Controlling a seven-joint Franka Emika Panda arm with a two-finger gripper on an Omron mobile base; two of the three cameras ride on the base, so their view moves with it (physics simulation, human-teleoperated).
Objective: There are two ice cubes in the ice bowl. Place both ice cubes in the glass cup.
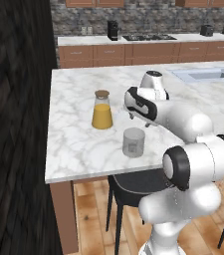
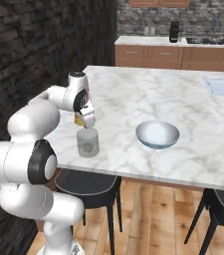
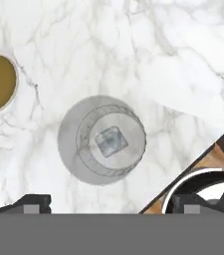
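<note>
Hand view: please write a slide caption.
Open gripper above the glass cup, one ice cube inside.

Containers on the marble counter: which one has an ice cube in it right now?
The short clear glass cup near the counter's edge: a square ice cube lies at its bottom. The cork-topped carafe holds orange juice, and the wide grey-blue ice bowl shows no cube.

Nothing to read anywhere here: no text, label, brand, number or sign can be made out. The glass cup (image 1: 133, 142) at centre frame in the left base view is plain, the carafe (image 1: 102, 110) just up and left of it bears no label, and the ice bowl (image 2: 157, 134) right of centre in the right base view is unmarked. The marble worktop (image 1: 73, 144) carries only veining.
</note>
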